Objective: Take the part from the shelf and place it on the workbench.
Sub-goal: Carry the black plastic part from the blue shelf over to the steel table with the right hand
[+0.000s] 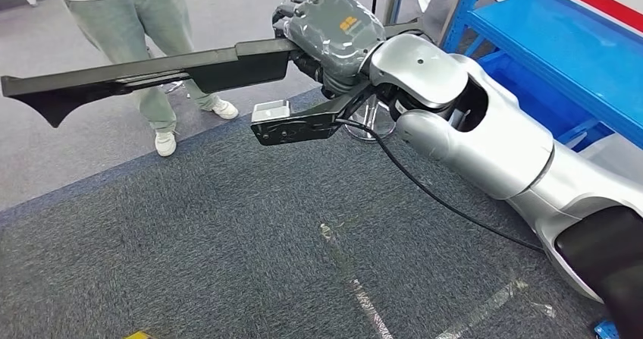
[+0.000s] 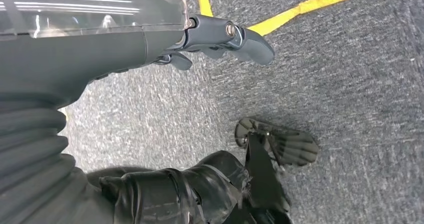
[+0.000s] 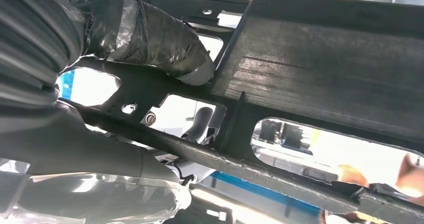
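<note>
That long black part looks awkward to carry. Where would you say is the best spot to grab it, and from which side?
Probably near the thicker middle section, roughly where the right robot hand holds the long black part now. It lies level, with a long tapered end jutting out, so gripping nearer the middle limits tipping. Coming from above, with the fingers wrapping the narrow bar, suits its flat shape.

Your right robot hand (image 1: 327,32) grips a long black part (image 1: 144,73), which reaches out level to the left over the dark carpet (image 1: 227,233). A person (image 1: 144,20) in light trousers and white shoes stands just beyond it. A blue shelf (image 1: 561,43) stands to your right.
</note>
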Controlling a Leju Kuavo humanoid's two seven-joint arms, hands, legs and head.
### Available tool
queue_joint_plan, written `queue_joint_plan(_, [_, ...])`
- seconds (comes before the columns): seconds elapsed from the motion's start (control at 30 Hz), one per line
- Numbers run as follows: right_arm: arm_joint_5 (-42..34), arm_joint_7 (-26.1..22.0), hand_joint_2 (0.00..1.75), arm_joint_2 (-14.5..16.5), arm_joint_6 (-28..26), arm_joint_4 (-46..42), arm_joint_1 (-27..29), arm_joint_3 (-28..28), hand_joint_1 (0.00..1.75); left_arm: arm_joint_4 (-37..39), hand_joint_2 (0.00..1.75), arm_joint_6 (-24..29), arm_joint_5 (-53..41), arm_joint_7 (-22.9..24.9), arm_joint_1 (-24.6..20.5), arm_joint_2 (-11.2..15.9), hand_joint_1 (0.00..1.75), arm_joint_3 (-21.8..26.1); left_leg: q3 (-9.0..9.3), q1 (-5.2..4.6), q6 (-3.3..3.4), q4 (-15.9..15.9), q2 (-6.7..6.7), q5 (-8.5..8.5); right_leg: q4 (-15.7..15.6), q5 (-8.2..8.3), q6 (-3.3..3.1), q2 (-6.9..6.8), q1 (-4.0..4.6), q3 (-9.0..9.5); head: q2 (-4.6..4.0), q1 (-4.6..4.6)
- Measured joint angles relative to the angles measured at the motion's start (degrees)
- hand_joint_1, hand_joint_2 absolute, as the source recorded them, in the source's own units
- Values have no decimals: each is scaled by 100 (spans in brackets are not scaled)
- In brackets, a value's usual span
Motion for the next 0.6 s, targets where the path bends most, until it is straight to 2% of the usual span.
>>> queue_joint_plan(0.03, [0,1,175,-1,1,1,-6,-1,175,0,175,0,0,-1,-4,3,0,-2,115,-26,54,-214,55,41,7,-15,30,-49,15,1,0,4])
queue_joint_plan(0.07, [0,1,175,1,1,2,-9,-1,175,0,175,-1,0,-3,-5,3,0,-3,149,-53,108,-298,70,31,10,-26,59,-94,33,2,0,10])
queue_joint_plan(0.13, [-1,-1,175,9,2,0,-12,-1,175,0,175,-2,0,-4,0,3,0,-5,146,-57,211,-321,-48,52,-2,-42,118,-168,46,15,0,19])
queue_joint_plan(0.17, [-2,-1,175,14,2,-1,-12,-1,175,0,175,-4,0,-6,6,2,0,-5,157,-47,245,-350,-98,68,29,-84,145,-120,38,9,0,25])
queue_joint_plan(0.2, [-2,-1,175,16,2,-2,-16,-1,175,0,175,-8,0,-8,10,2,0,-5,169,-35,282,-378,-144,85,147,-176,166,-16,28,-39,0,31])
queue_joint_plan(0.27, [-2,1,175,10,3,1,-16,-1,175,0,175,-16,-1,-16,11,4,0,-7,181,-21,336,-409,-231,107,731,-498,185,267,8,-309,1,45])
queue_joint_plan(0.3, [-2,1,175,7,4,2,-4,-1,175,0,175,-19,-3,-23,8,6,0,-7,177,-22,354,-407,-280,110,1121,-658,189,346,8,-501,1,49])
queue_joint_plan(0.33, [-2,1,175,3,5,3,17,0,175,0,175,-21,-5,-30,5,8,0,-7,175,-24,363,-403,-341,111,1438,-748,195,380,6,-667,1,51])
queue_joint_plan(0.37, [-2,0,175,1,9,4,39,1,175,0,175,-22,-8,-37,2,8,0,-7,175,-25,366,-396,-408,109,1589,-735,199,394,0,-761,0,50])
queue_joint_plan(0.4, [-2,0,175,1,13,5,54,2,175,0,175,-23,-11,-40,0,8,0,-7,175,-24,364,-384,-482,107,1515,-614,198,401,-10,-750,0,50])
queue_joint_plan(0.43, [-2,0,175,1,17,5,60,2,175,0,175,-23,-14,-41,0,8,0,-7,175,-20,356,-366,-558,102,1236,-411,193,428,-23,-638,0,51])
queue_joint_plan(0.47, [-2,0,175,-1,21,5,57,2,175,0,175,-24,-17,-41,4,8,0,-7,169,-12,341,-342,-631,92,852,-204,184,516,-44,-479,0,52])
queue_joint_plan(0.5, [-2,1,175,-2,25,5,50,1,175,0,175,-25,-20,-41,4,7,0,-7,145,-12,318,-308,-699,82,501,-61,176,659,-64,-326,0,50])
queue_joint_plan(0.53, [-1,1,175,-4,28,7,42,1,175,0,175,-26,-21,-39,4,6,0,-8,111,-5,287,-281,-763,79,262,16,172,778,-78,-219,0,49])
queue_joint_plan(0.57, [-1,1,175,-5,33,8,38,1,175,0,175,-29,-22,-38,5,5,0,-8,75,9,253,-264,-818,83,151,25,168,861,-78,-172,1,47])
queue_joint_plan(0.6, [1,1,175,-6,38,9,34,1,175,0,175,-33,-22,-37,6,5,0,-9,44,25,212,-263,-882,99,133,10,161,868,-59,-156,1,45])
